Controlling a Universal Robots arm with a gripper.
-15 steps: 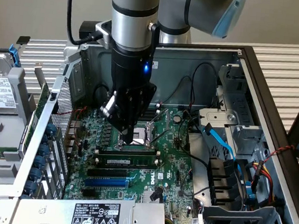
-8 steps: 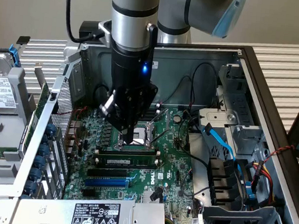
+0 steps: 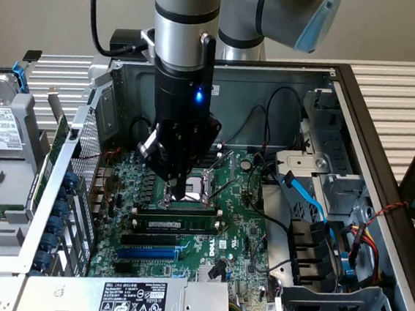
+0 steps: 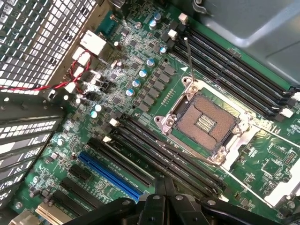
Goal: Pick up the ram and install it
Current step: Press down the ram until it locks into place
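In the exterior view the ram [image 3: 175,226], a long thin stick with a small white label, stands on edge among the black memory slots [image 3: 178,214] of the green motherboard [image 3: 228,246]. My gripper [image 3: 179,195] hangs just above those slots, close to the open CPU socket [image 3: 203,181], with its fingers pressed together and nothing visible between them. In the wrist view the shut fingertips [image 4: 164,183] point down over the row of black memory slots [image 4: 159,152]; I cannot pick out the ram there.
The board lies inside an open computer case [image 3: 359,104]. A blue expansion slot [image 3: 148,253] [image 4: 110,176] runs beside the memory slots. The CPU socket [image 4: 206,124] sits bare. Cables and drive bays [image 3: 320,210] crowd the exterior view's right; a perforated metal wall [image 4: 42,42] stands close by.
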